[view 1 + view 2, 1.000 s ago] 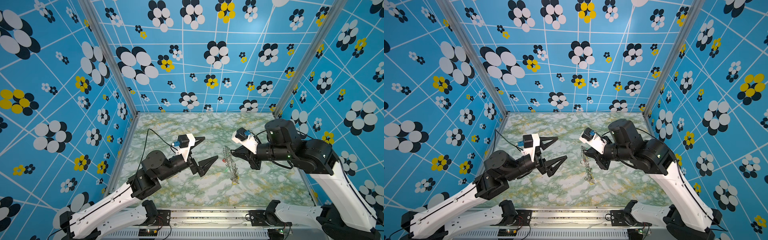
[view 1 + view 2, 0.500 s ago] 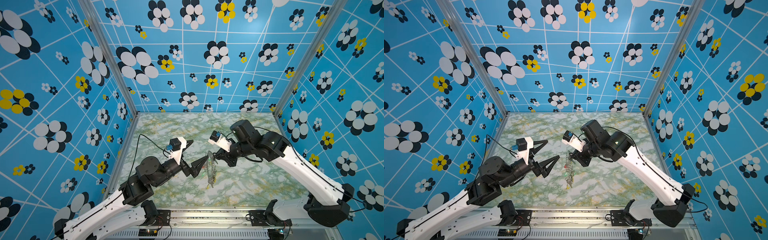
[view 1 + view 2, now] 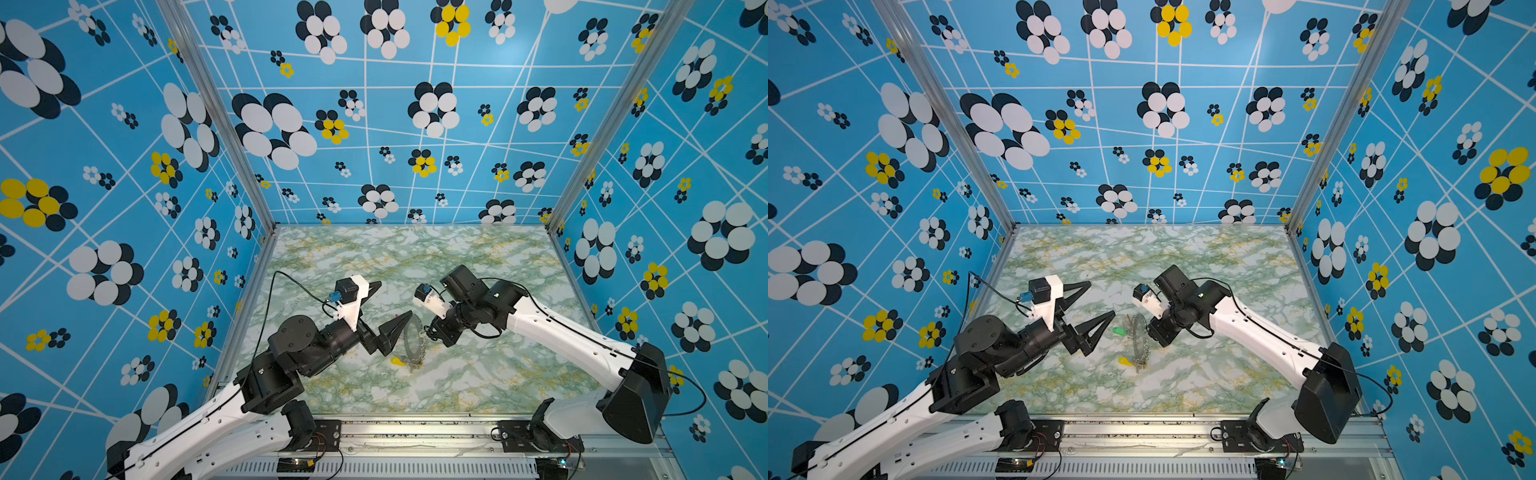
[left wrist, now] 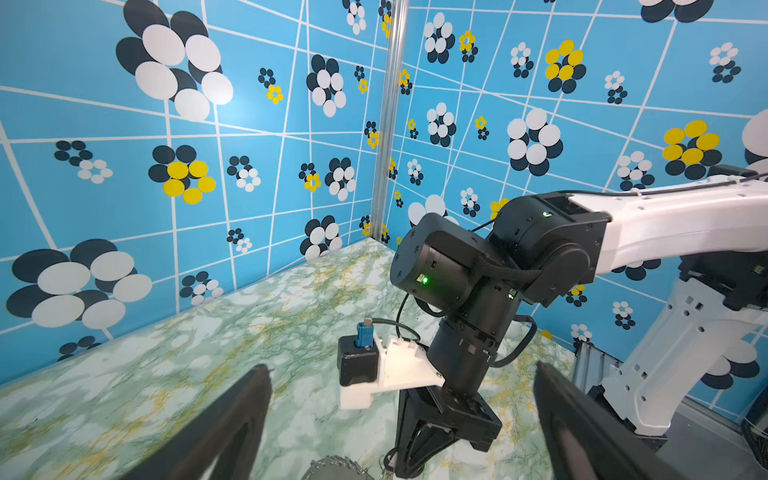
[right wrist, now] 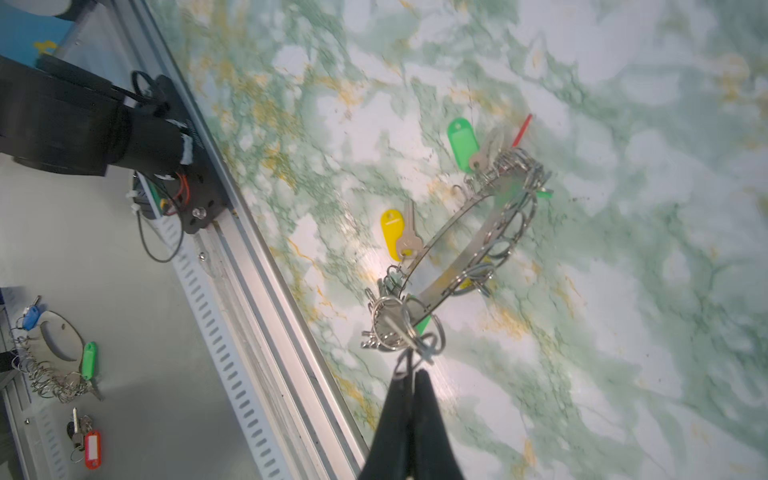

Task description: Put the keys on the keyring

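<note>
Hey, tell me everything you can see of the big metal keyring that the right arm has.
The keyring is a flat grey metal ring, its rim crowded with small wire loops. A yellow tag, a green tag and a red tag hang from it, with silver keys beside the yellow and green. It stands tilted on edge above the marbled table; whether it touches is unclear. The right gripper holds it, jaws shut on one loop.

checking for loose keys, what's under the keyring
Only marble tabletop shows beneath the keyring, with its yellow tag and green tag alongside. No loose key visible; the loop cluster by the right gripper covers a small patch.
</note>
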Robot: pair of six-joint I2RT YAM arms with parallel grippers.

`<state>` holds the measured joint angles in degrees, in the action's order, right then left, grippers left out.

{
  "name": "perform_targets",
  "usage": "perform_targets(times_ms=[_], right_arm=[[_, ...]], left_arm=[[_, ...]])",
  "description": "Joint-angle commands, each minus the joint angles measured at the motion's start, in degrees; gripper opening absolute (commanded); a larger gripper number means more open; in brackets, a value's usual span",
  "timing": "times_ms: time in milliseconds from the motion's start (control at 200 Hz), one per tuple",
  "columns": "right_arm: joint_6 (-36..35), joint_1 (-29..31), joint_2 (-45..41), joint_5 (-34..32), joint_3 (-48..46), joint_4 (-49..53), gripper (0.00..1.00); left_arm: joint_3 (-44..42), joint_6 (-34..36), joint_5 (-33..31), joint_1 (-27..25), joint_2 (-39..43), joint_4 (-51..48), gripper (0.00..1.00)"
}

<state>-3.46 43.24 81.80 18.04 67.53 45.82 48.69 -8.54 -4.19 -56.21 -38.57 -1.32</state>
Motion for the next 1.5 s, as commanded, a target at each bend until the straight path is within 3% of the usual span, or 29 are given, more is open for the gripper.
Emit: perform_targets(times_ms=[0, 455, 665, 830, 969, 1094, 1319, 1494], right_arm=[[3.76, -1.98, -4.94, -2.35, -3.13, -0.52, 0.00], [12.48, -8.83, -6.17, -5.85, -16.03, -1.52, 0.00], [19.00, -9.91, -4.52, -12.35, -18.77, -1.50, 0.00], [23.67, -11.48, -3.20, -18.83, -21.14, -0.67, 0.08], [26.03, -13.83, -4.65, -22.98, -22.01, 0.55, 0.31], [26.94, -14.62, -7.82, -25.98, -21.27, 1.29, 0.44], [24.73, -16.11, -12.56, -27.88, -18.87, -0.30, 0.52], [20.10, -18.83, -15.03, -29.70, -16.03, -4.71, 0.65]], left_arm=[[-1.05, -0.51, -0.82, 0.41, -0.18, 0.82, 0.99], [-2.54, -1.55, -3.28, 0.57, -1.76, -1.53, 0.99], [-3.03, -2.12, -4.33, 1.44, -3.29, -2.98, 0.99], [-2.72, -2.54, -3.75, 2.39, -4.16, -3.34, 0.99], [-2.80, -2.78, -3.65, 3.03, -4.39, -3.59, 0.99], [-2.73, -3.28, -4.47, 3.88, -4.80, -4.53, 0.99], [-2.42, -4.16, -10.04, 7.05, -7.52, -7.99, 0.99], [-3.79, -1.11, -12.79, 12.48, -9.72, -8.33, 0.99]])
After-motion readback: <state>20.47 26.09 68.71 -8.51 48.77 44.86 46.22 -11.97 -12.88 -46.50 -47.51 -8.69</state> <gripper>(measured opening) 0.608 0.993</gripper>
